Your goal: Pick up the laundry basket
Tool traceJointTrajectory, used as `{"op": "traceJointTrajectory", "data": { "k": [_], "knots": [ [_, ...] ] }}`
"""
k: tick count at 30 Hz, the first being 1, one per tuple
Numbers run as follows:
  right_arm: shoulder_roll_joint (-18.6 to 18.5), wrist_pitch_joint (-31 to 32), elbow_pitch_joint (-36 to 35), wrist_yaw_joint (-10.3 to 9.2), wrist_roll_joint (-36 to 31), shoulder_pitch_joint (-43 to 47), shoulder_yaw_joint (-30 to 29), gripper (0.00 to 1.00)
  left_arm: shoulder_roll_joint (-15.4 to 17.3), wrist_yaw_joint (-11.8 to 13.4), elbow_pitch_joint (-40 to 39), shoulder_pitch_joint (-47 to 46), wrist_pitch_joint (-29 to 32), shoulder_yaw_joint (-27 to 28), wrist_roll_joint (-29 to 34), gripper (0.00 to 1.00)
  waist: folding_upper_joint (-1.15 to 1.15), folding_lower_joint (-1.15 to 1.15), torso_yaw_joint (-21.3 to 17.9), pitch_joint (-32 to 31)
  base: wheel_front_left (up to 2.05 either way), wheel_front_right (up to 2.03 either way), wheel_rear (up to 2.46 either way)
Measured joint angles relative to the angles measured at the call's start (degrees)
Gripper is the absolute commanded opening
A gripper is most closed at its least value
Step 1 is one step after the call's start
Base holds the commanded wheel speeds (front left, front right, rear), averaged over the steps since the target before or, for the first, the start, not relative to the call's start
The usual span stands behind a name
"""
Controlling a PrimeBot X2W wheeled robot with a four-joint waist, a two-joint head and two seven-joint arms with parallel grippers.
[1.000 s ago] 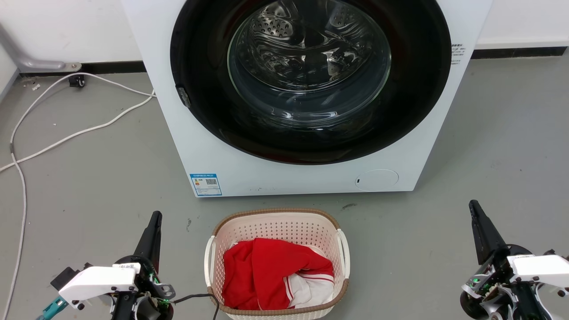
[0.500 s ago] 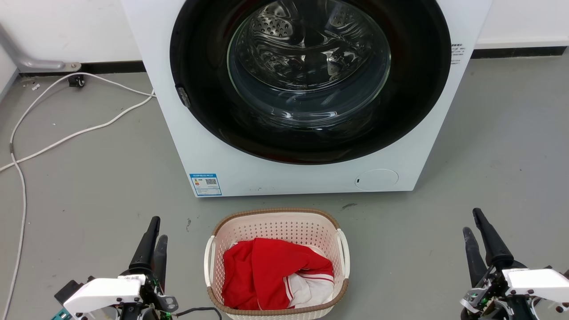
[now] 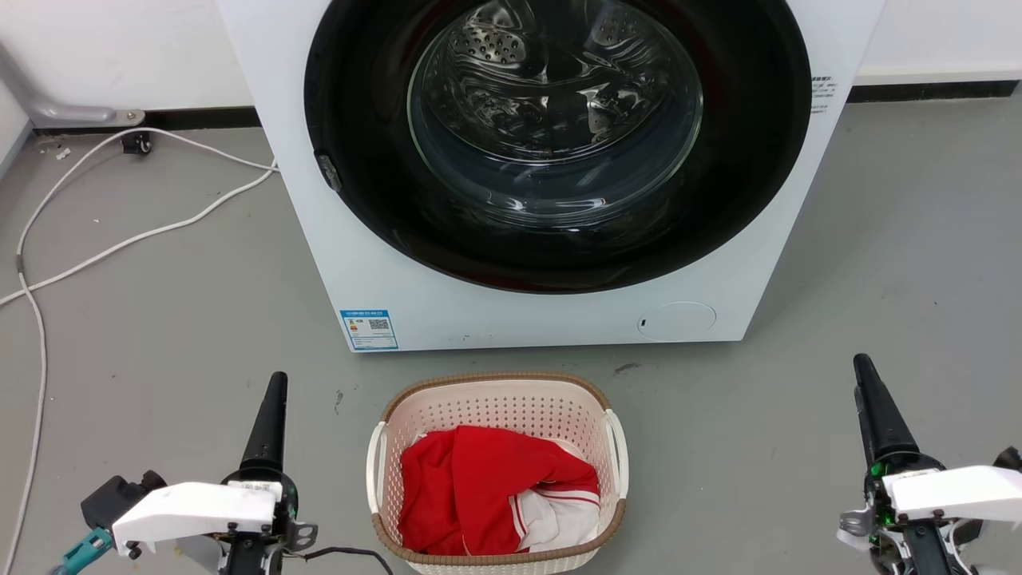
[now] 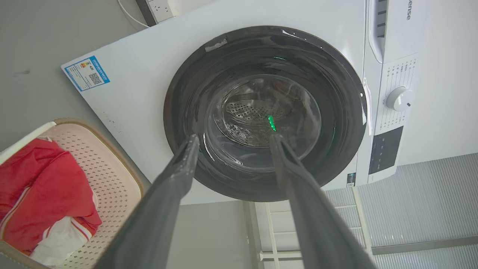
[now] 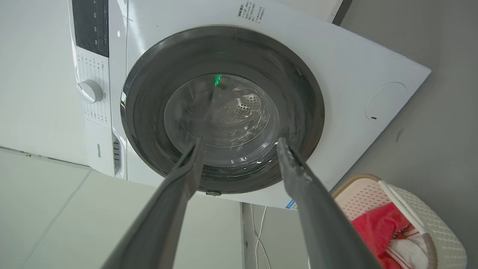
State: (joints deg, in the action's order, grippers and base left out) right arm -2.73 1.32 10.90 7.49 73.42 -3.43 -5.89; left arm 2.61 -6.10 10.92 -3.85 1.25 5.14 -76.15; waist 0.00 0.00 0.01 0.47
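Note:
The laundry basket stands on the grey floor in front of the washing machine. It is cream and perforated, with a brown rim and white side handles, and holds red and white clothes. My left gripper is off its left side, well apart from the left handle. My right gripper is far off to its right. Both point toward the machine. In the left wrist view the gripper is open and empty, with the basket at lower left. The right wrist view shows that gripper open and empty too, the basket at lower right.
The white washing machine, its round glass door shut, stands just behind the basket. White cables trail over the floor at the left. A black cable runs from my left arm toward the basket's near left corner.
Half a second ago each gripper showed two fingers side by side in the head view; both wrists have rolled and now show edge-on. The basket has not moved.

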Motion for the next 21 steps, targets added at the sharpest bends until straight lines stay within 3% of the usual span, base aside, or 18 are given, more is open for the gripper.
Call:
{"op": "traceJointTrajectory", "data": {
  "k": [21],
  "knots": [
    [0.00, -4.58, -5.79, 0.00, -26.99, 2.41, 2.81, 1.00, 0.03, 3.02, -4.67, 1.34, -4.49, -3.33, 23.18, 1.00, 0.00, 0.00, 0.04, 0.15, 0.00, 0.00, 0.00]
  ]
}}
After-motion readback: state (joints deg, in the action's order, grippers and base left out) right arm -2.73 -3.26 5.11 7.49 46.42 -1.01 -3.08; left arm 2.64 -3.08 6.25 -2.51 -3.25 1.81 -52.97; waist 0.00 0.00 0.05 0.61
